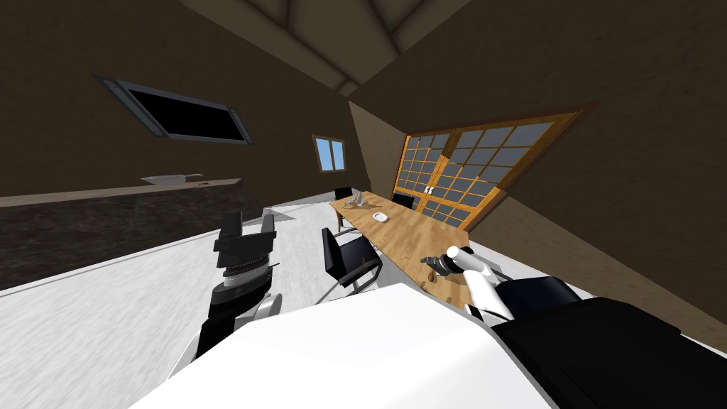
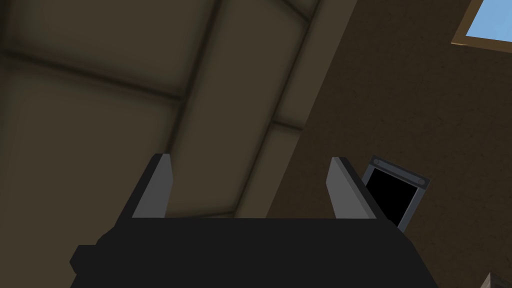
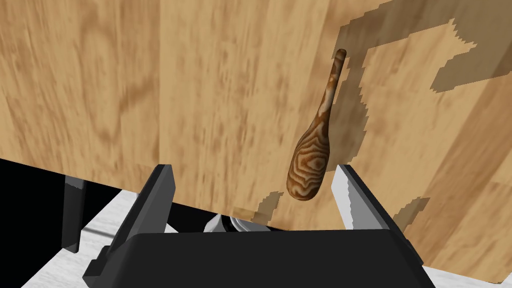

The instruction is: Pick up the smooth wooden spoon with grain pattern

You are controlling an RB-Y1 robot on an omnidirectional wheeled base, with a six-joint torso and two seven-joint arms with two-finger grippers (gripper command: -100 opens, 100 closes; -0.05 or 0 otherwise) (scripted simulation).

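Observation:
A brown wooden spoon [image 3: 312,150] with a ringed grain pattern lies flat on the light wooden table [image 3: 150,90], near its edge. My right gripper [image 3: 255,172] hovers open above that edge. The spoon's bowl sits just inside one of the gripper's fingers [image 3: 350,195], and its handle points away from my hand. In the head view the right gripper [image 1: 431,263] reaches over the near end of the long table [image 1: 397,234]. My left gripper [image 1: 247,224] is raised at my left, open and holding nothing; the left wrist view shows its fingers [image 2: 155,187] wide apart.
A black chair [image 1: 348,259] stands at the table's left side, and more chairs at the far end. A white dish [image 1: 380,216] and a small object [image 1: 353,202] rest farther along the table. A lattice window wall [image 1: 454,177] is behind it, a dark counter [image 1: 121,213] to the left.

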